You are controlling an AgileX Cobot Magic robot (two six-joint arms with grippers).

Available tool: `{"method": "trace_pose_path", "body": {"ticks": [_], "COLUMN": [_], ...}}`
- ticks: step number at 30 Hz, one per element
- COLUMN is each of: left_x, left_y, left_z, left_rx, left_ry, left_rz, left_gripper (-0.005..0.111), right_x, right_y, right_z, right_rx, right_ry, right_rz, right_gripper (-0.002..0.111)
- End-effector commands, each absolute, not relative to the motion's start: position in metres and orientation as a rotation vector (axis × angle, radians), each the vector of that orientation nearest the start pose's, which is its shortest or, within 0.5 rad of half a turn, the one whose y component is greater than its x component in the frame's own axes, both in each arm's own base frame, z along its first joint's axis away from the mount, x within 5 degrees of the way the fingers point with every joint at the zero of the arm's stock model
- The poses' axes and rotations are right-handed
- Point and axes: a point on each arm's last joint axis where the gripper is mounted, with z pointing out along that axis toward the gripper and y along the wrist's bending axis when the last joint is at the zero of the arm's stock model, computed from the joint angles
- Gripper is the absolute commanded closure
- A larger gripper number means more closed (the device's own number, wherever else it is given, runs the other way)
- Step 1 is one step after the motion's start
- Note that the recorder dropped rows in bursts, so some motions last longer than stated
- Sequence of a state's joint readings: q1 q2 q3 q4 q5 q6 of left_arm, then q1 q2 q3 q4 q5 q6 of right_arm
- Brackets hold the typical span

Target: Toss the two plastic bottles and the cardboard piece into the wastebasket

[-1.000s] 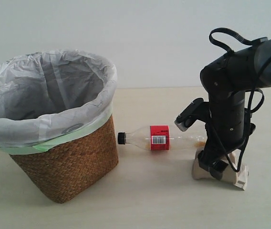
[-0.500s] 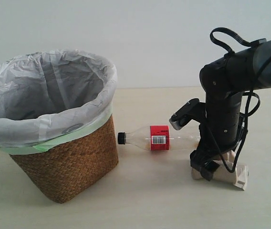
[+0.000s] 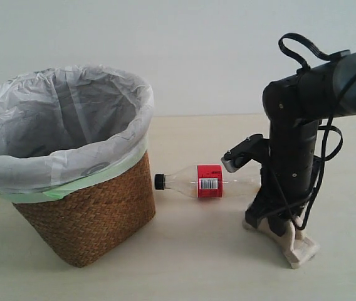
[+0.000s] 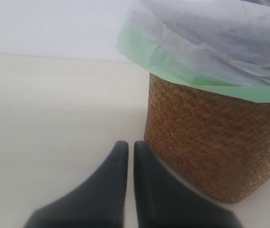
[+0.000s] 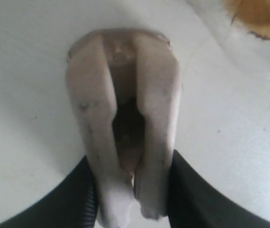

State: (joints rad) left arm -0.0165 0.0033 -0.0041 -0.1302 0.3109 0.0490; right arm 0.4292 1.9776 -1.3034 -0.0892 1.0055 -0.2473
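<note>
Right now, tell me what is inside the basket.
Only the crinkled white bag lining the basket shows. The rim hides the bottom, so nothing can be confirmed there.

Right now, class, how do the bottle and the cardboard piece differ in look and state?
The bottle is clear plastic with a red label; the cardboard piece is dull beige. The bottle lies free on its side on the table; the cardboard piece is pinched in the right gripper. Both remain outside the basket.
</note>
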Motion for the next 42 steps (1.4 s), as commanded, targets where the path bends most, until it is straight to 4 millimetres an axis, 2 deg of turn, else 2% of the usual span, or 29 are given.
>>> {"method": "trace_pose_path", "body": {"ticks": [1, 4, 8, 12, 15, 19, 24, 25, 27, 29, 30, 33, 36, 37, 39, 40, 42], "left_x": [0.054, 0.054, 0.054, 0.054, 0.054, 0.054, 0.054, 0.054, 0.054, 0.054, 0.054, 0.054, 0.054, 0.054, 0.054, 0.054, 0.054], "left_y": [-0.004, -0.004, -0.004, -0.004, -0.004, -0.004, -0.004, -0.004, -0.004, -0.004, -0.004, -0.004, -0.004, -0.004, -0.004, -0.004, -0.004], "left_z": [0.185, 0.185, 0.185, 0.185, 0.185, 0.185, 0.185, 0.185, 0.185, 0.185, 0.185, 0.185, 0.185, 0.185, 0.185, 0.185, 0.185], "left_rx": [-0.027, -0.027, -0.027, -0.027, -0.027, -0.027, -0.027, -0.027, -0.027, -0.027, -0.027, -0.027, -0.027, -0.027, -0.027, -0.027, -0.027], "left_ry": [1.792, 1.792, 1.792, 1.792, 1.792, 1.792, 1.792, 1.792, 1.792, 1.792, 1.792, 1.792, 1.792, 1.792, 1.792, 1.792, 1.792], "left_rz": [-0.101, -0.101, -0.101, -0.101, -0.101, -0.101, -0.101, -0.101, -0.101, -0.101, -0.101, -0.101, -0.101, -0.101, -0.101, -0.101, -0.101], "left_gripper": [0.103, 0.103, 0.103, 0.103, 0.103, 0.103, 0.103, 0.103, 0.103, 0.103, 0.103, 0.103, 0.103, 0.103, 0.103, 0.103, 0.103], "right_x": [0.324, 0.318, 0.297, 0.278, 0.276, 0.279, 0.287, 0.287, 0.286, 0.287, 0.287, 0.296, 0.309, 0.314, 0.319, 0.317, 0.303], "right_y": [0.143, 0.142, 0.139, 0.138, 0.136, 0.117, 0.043, 0.02, -0.005, -0.018, -0.018, -0.003, 0.038, 0.058, 0.107, 0.135, 0.186], "right_z": [0.179, 0.215, 0.281, 0.318, 0.317, 0.301, 0.272, 0.267, 0.267, 0.267, 0.267, 0.264, 0.263, 0.269, 0.3, 0.326, 0.388], "right_rx": [-1.041, -0.948, -0.834, -0.732, -0.683, -0.587, -0.306, -0.208, -0.1, -0.041, -0.022, -0.043, -0.189, -0.235, -0.346, -0.403, -0.519], "right_ry": [3.005, 2.919, 2.716, 2.611, 2.64, 2.688, 2.837, 2.865, 2.894, 2.884, 2.875, 2.811, 2.751, 2.72, 2.612, 2.53, 2.323], "right_rz": [-0.107, -0.054, 0.097, 0.253, 0.244, -0.006, -0.13, -0.161, -0.217, -0.232, -0.226, -0.122, 0.02, 0.08, 0.248, 0.377, 0.673], "right_gripper": [0.103, 0.103, 0.108, 0.108, 0.108, 0.108, 0.108, 0.108, 0.108, 0.108, 0.108, 0.108, 0.108, 0.108, 0.108, 0.105, 0.092]}}
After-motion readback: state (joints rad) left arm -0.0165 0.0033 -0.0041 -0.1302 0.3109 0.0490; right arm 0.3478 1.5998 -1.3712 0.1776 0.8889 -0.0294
